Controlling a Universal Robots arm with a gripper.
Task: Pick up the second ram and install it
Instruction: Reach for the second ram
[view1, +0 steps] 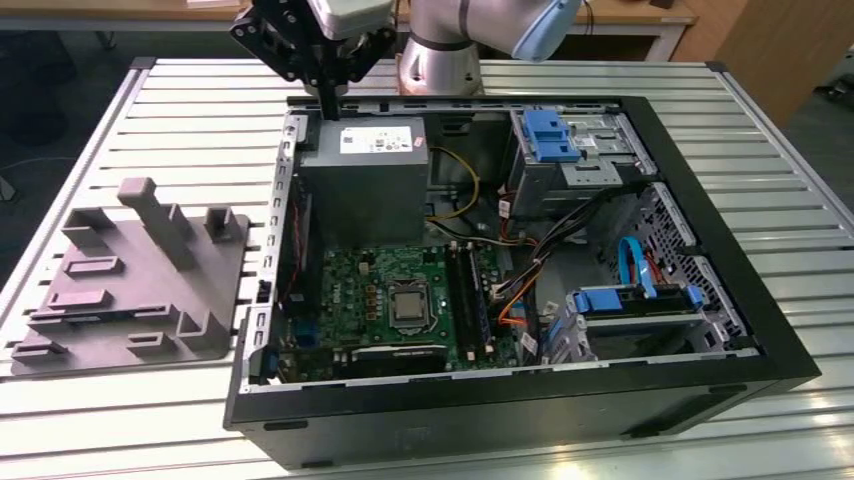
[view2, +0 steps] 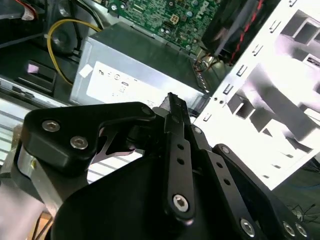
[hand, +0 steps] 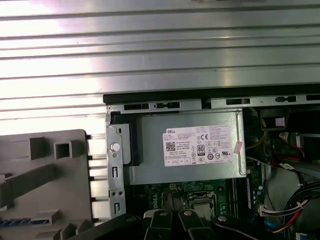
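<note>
My gripper (view1: 327, 108) hangs over the back left corner of the open computer case (view1: 747, 330), above the grey power supply (view1: 363, 180). Its black fingers (view2: 173, 107) are pressed together and nothing shows between them. In the first wrist view the fingertips (hand: 172, 220) sit over the power supply (hand: 187, 147) and the green motherboard (hand: 175, 192). Long dark sticks stand in the memory slots (view1: 465, 290) beside the processor socket (view1: 403, 300). I cannot tell which of them is the second ram. A bluish strip (hand: 22, 220) lies in the grey block.
The grey plastic block (view1: 134, 280) with upright posts lies on the slatted metal table (view1: 200, 110) at the exterior view's left of the case. Blue drive brackets (view1: 547, 135), cables (view1: 521, 290) and a drive cage (view1: 627, 305) crowd the case's other side.
</note>
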